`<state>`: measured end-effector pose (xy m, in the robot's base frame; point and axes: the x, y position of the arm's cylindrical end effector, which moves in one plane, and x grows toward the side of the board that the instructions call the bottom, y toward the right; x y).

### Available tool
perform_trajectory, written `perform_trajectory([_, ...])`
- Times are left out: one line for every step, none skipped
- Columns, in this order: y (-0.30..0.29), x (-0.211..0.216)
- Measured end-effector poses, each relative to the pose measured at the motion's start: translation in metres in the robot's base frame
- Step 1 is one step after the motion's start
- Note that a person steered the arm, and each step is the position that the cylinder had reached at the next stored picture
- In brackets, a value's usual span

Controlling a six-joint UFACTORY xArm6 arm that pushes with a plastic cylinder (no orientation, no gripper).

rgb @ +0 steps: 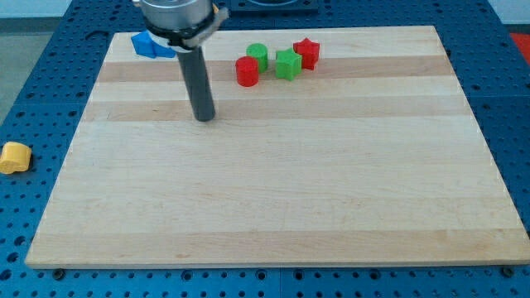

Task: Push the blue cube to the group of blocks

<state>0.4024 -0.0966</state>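
**Blue cube stuck up in the corner, needs a push toward the view's right**

Blue cube (149,45) is parked at the view's top left of the pale wooden board (273,207), close to both the top and left edges and partly hidden behind the arm's metal housing, so its exact shape can only be guessed at. The group is found further along the top strip: a red cylinder (247,71), a green cylinder (257,55), a green chunky block (287,64) and a red star-ish block (307,52), all bunched close together.

No hand or jaws are fitted here, so nothing is held or gripped; only a dark rod is carried, and my tip (204,118) is set down on the board below and to the right of the blue cube, well apart from it, roughly between it and the group.

For a clean push, the tip would probably need to be brought round to the cube's left side first, then driven straight toward the view's right. Contact through the cube's middle should be aimed for, otherwise it will likely spin off line.

Room behind the cube is tight because of the corner, so the approach has to be squeezed in carefully. Loads of open board is available lower down for the detour. A yellow block (14,156) is lying off the board at the left and can be ignored.
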Motion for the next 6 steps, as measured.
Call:
perform_trajectory([0.032,-0.001])
perform_trajectory([0.038,-0.009])
perform_trajectory([0.013,-0.007])
perform_trajectory([-0.066,-0.008])
perform_trajectory([-0.131,-0.038])
perform_trajectory([-0.163,-0.083])
